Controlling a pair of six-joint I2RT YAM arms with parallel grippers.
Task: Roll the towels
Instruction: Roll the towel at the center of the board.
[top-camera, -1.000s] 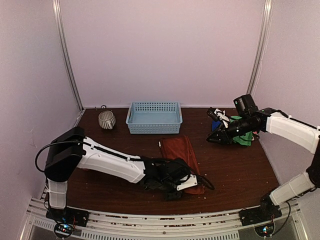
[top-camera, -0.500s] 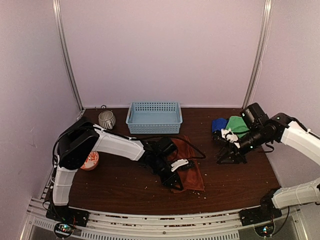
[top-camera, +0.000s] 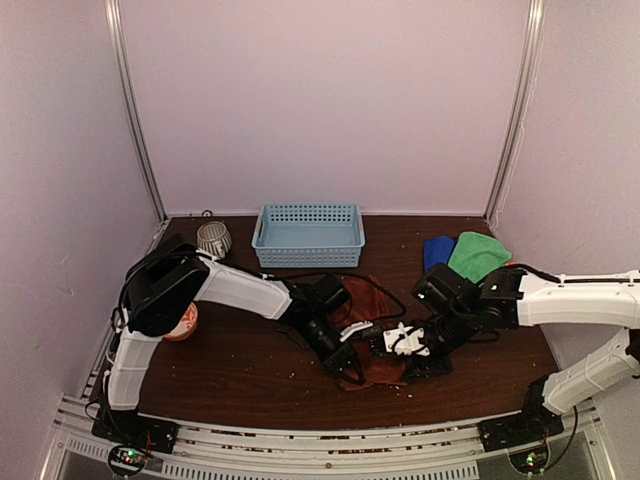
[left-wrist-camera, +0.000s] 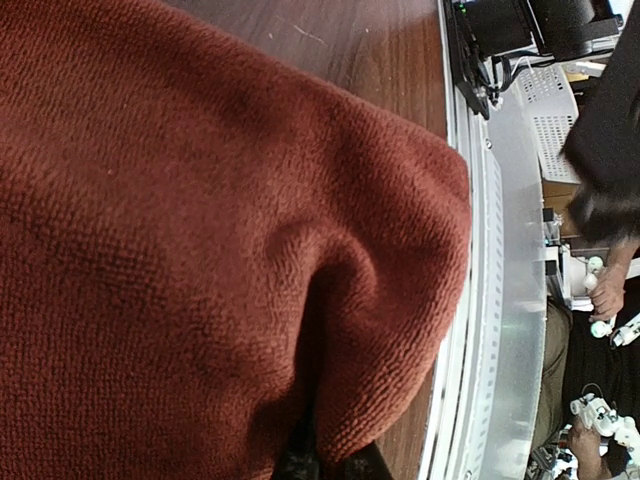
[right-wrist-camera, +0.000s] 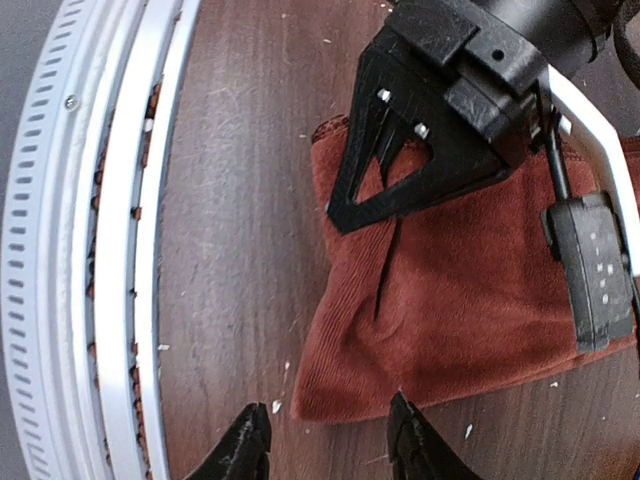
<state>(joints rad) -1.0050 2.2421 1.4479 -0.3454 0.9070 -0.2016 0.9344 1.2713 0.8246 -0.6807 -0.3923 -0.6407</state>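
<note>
- Red towel (right-wrist-camera: 450, 320): lies mid-counter (top-camera: 250, 350). In the top view its long axis runs roughly 12 to 6, and the near end is bunched up.
- Left claw (top-camera: 345, 360): it's down on that near end and looks clamped onto a fold. The left wrist view is mostly red cloth, with a crease running down into the fingers.
- Right claw (right-wrist-camera: 325, 440): partly open with nothing in it, sitting low just off the towel's near corner.
- What matters: in the right wrist view the corner is dead ahead at 12. From above, the towel is around 9 to 10 o'clock from the right claw. The left arm is nearer since it's already on the cloth.
- Other towels: green towel (top-camera: 478, 255) and blue towel (top-camera: 436, 250) are touching each other at about 2 o'clock, well apart from both claws.
- Changed: half a second ago the right arm was back by that pile, and now it's swung in to the red one. The left claw has barely shifted.
- My guess: the right claw moves forward onto the corner so both can roll toward 12.
</note>
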